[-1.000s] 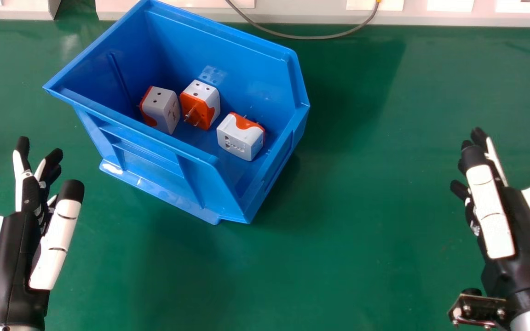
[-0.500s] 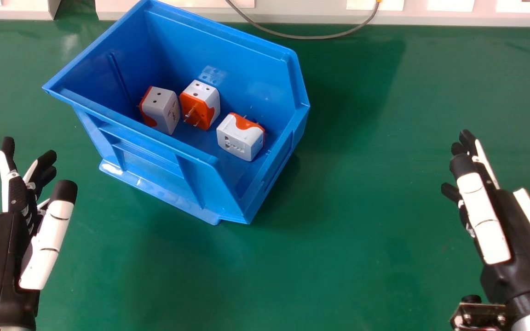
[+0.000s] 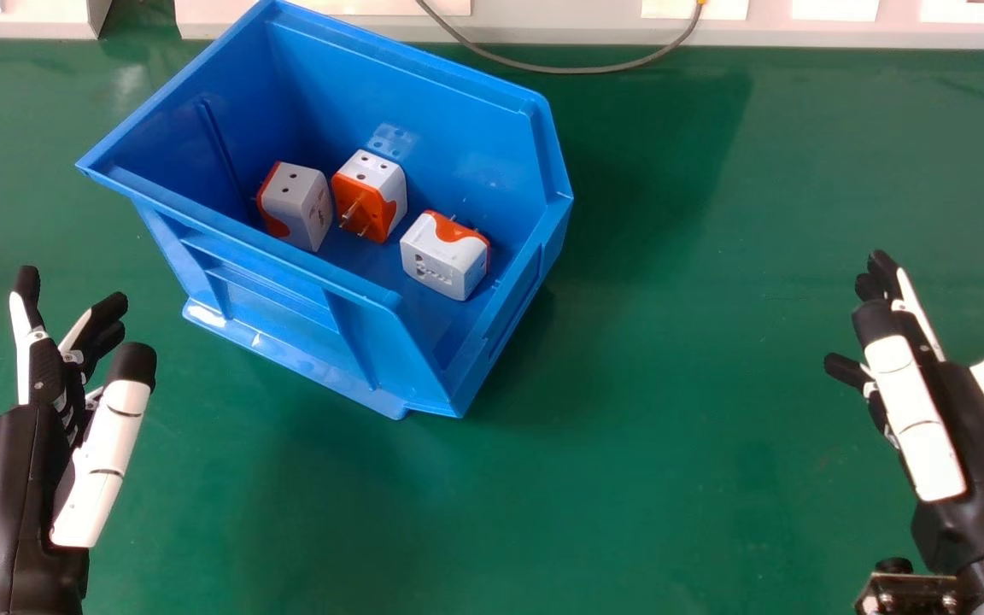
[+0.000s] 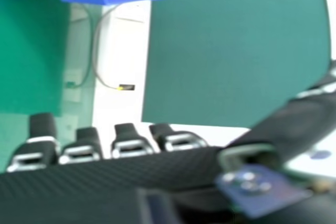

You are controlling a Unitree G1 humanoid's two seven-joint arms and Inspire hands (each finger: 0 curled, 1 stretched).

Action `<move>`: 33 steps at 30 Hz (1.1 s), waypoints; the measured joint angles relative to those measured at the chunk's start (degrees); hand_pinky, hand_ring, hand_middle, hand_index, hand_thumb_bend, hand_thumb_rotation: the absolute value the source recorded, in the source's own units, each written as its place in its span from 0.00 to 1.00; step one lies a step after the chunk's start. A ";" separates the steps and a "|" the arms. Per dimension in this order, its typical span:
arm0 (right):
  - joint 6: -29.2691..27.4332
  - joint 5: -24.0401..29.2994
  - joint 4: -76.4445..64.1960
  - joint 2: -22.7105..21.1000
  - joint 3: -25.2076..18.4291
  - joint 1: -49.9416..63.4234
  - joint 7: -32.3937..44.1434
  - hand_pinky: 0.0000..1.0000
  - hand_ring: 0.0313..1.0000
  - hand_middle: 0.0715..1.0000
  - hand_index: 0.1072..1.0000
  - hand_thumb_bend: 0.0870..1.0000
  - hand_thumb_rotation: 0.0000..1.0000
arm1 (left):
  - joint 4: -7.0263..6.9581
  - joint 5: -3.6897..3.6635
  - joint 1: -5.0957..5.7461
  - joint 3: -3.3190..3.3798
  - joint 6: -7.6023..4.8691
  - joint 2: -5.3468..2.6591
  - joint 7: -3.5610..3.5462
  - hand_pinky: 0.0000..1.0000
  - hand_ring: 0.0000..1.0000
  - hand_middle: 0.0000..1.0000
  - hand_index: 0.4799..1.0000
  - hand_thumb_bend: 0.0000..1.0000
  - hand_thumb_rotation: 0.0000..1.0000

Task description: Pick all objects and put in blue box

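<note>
In the head view, the left hand is at the lower left of the frame, with its fingers spread and extended towards the upper part. Its thumb stands apart to the right of them, and it holds nothing. The right hand is at the lower right, also open and holding nothing, with its fingers reaching up and to the left; one black fingertip sticks out sideways, away from the others.

The blue box sits at an angle on the green table, from the upper left to the upper middle, well apart from the right hand. Inside it are three white and orange plug adapters. The left adapter shows its socket holes on top and orange along its left edge. The middle adapter is just beside it, its orange face and metal pins turned to the lower left. The right adapter lies nearer the box's right end, orange side away. A grey cable loops down at the top of the frame.

In the right hand view, the right hand has its fingers side by side with gaps between them and its thumb well out from them. Beyond the fingertips are the cable and the box's outer wall, both apart from the hand.
</note>
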 measured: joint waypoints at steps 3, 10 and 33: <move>0.04 0.00 -0.27 0.24 0.00 0.21 -0.08 0.88 1.00 1.00 0.98 0.35 1.00 | 0.23 0.11 0.00 -0.22 -0.04 0.02 0.00 0.80 0.96 0.96 0.88 0.68 0.89; 0.12 -0.01 -1.23 0.51 -0.07 0.75 -0.32 0.88 1.00 1.00 0.98 0.35 1.00 | 0.20 0.65 1.25 -0.56 -0.04 1.77 -1.96 0.96 1.00 1.00 0.99 0.71 0.93; 0.58 -0.63 -2.48 -0.10 -0.45 1.42 -0.31 0.88 1.00 1.00 0.98 0.36 1.00 | -0.30 -0.02 3.62 -0.39 -4.54 2.08 -3.39 1.00 1.00 1.00 1.00 0.77 0.81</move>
